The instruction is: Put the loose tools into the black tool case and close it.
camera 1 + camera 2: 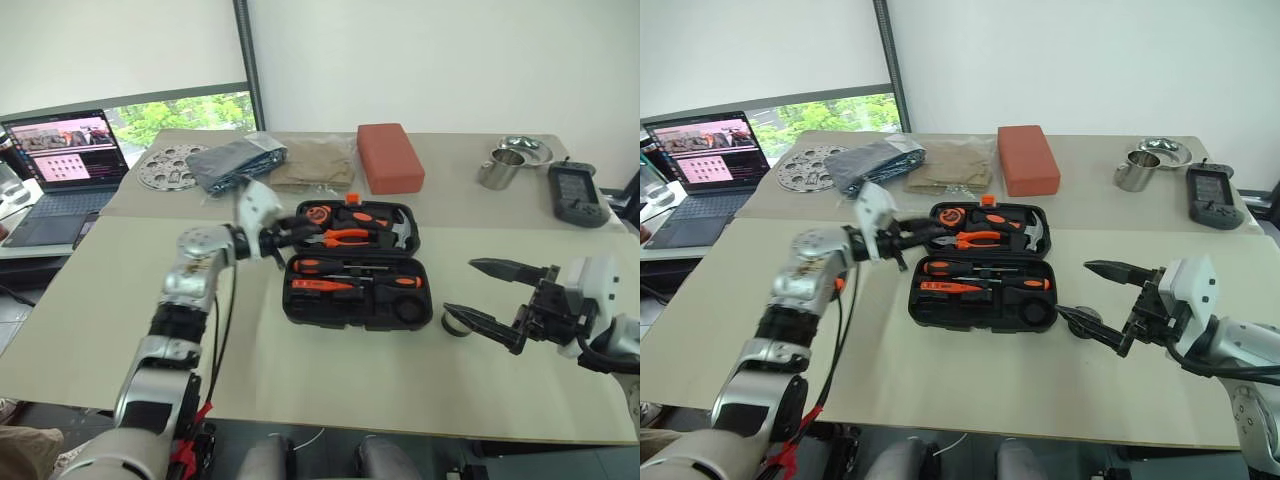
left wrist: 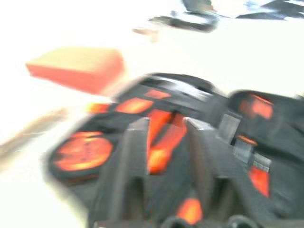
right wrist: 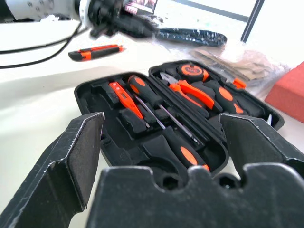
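Note:
The black tool case (image 1: 300,305) lies open in the middle of the table. In its near half sit a small orange screwdriver (image 1: 322,285) and two black-and-orange screwdrivers (image 3: 147,92) (image 3: 185,152). An orange-and-black utility knife (image 3: 95,51) lies on the table beyond the case's left side. A small dark tape roll (image 1: 460,323) rests on the table right of the case, just under my right gripper (image 1: 460,288), which stands wide open and empty. My left gripper (image 1: 295,238) hovers at the left edge of the case's lid half, its fingers (image 2: 135,156) apart with nothing between them.
Orange-handled pliers (image 1: 340,237), a hammer (image 1: 398,230) and a tape measure (image 1: 318,212) sit in the lid half. Behind the case are a red-orange block (image 1: 390,157), folded cloths (image 1: 240,160), a metal cup (image 1: 503,167) and a black handset (image 1: 577,195). A laptop (image 1: 65,160) stands far left.

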Action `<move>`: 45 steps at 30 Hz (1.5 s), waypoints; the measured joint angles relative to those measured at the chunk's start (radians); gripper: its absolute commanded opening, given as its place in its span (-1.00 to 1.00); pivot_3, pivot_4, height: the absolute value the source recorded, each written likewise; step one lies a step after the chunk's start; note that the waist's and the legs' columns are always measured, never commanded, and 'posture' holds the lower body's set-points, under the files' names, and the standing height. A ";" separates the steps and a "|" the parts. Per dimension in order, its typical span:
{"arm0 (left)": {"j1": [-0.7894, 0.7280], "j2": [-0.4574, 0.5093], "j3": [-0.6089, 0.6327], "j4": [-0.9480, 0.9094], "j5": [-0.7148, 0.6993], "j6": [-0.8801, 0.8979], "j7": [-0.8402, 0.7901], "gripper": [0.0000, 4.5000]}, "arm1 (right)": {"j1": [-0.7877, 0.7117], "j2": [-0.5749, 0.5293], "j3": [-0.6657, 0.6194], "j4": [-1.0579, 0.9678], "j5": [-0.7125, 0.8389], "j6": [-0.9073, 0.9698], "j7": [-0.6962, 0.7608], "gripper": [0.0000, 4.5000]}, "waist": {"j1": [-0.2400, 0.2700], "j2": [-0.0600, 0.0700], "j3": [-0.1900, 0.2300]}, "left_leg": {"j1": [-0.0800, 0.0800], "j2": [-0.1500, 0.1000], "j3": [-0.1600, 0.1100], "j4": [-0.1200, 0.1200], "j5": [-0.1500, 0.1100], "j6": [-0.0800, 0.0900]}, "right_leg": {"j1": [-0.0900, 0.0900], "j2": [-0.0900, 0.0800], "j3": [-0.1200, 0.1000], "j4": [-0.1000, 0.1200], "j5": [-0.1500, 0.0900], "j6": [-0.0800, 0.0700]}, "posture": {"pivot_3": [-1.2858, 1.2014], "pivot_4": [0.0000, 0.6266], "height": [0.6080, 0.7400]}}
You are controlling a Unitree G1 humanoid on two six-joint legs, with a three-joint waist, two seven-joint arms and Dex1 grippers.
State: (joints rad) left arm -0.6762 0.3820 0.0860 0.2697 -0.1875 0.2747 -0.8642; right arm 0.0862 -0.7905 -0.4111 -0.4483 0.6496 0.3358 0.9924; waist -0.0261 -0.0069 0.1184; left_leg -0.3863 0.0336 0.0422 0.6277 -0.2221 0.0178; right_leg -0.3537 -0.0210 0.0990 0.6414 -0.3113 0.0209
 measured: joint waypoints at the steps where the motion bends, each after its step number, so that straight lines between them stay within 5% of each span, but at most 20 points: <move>1: 0.031 0.016 0.026 -0.063 0.005 0.059 0.061 0.27 | -0.013 0.000 0.009 0.005 0.001 0.000 0.007 1.00 | -0.001 0.000 0.000 | 0.001 0.000 0.000 0.000 0.000 0.000 | 0.000 0.000 0.000 0.000 0.000 0.000 | 0.03 -0.52 1.00; 6: 0.186 0.052 0.116 -0.208 0.054 0.252 0.309 0.98 | -0.079 -0.001 0.044 0.041 0.002 0.000 0.039 1.00 | 0.002 -0.001 0.000 | 0.002 0.000 0.000 0.000 0.000 0.000 | 0.002 -0.002 -0.001 0.000 0.000 0.000 | 0.03 -0.52 1.00; 14: 0.341 0.100 0.131 -0.281 0.124 0.347 0.469 0.98 | -0.218 0.009 0.110 0.106 0.042 0.002 0.100 1.00 | 0.016 -0.002 0.001 | 0.002 0.000 -0.001 -0.002 0.000 0.000 | 0.001 -0.005 -0.002 -0.001 0.001 -0.001 | 0.03 -0.52 1.00; 32: 0.308 0.010 0.129 -0.165 0.067 0.421 0.554 0.98 | -0.228 0.011 0.137 0.129 0.041 0.003 0.124 1.00 | 0.012 -0.002 0.001 | 0.002 0.000 0.000 -0.003 0.000 0.000 | 0.001 -0.006 -0.002 -0.001 0.001 -0.001 | 0.03 -0.52 1.00; 35: 0.283 -0.001 0.139 -0.135 0.048 0.434 0.570 0.67 | -0.228 0.011 0.137 0.129 0.041 0.003 0.116 1.00 | 0.012 -0.002 0.001 | 0.002 0.000 0.000 -0.003 0.000 0.000 | 0.001 -0.006 -0.002 -0.001 0.001 -0.001 | 0.03 -0.52 1.00; 40: 0.276 -0.003 0.141 -0.121 0.040 0.431 0.583 -0.16 | -0.228 0.011 0.137 0.122 0.041 0.003 0.106 1.00 | 0.009 -0.002 0.001 | 0.003 0.000 0.000 -0.003 0.000 0.000 | 0.001 -0.005 -0.002 -0.001 0.001 -0.001 | 0.03 -0.52 1.00; 45: 0.275 -0.002 0.139 -0.104 0.037 0.404 0.586 -0.21 | -0.225 0.011 0.137 0.122 0.041 0.003 0.105 1.00 | 0.009 -0.003 0.001 | 0.003 0.000 0.000 -0.003 0.000 0.000 | 0.001 -0.005 -0.002 -0.001 0.001 -0.001 | 0.03 -0.52 1.00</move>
State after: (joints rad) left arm -0.4016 0.3802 0.2248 0.1653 -0.1507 0.6792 -0.2785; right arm -0.1385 -0.7800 -0.2741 -0.3261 0.6910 0.3385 1.0975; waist -0.0175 -0.0095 0.1199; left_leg -0.3834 0.0336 0.0417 0.6249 -0.2220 0.0173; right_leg -0.3526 -0.0264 0.0974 0.6409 -0.3106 0.0198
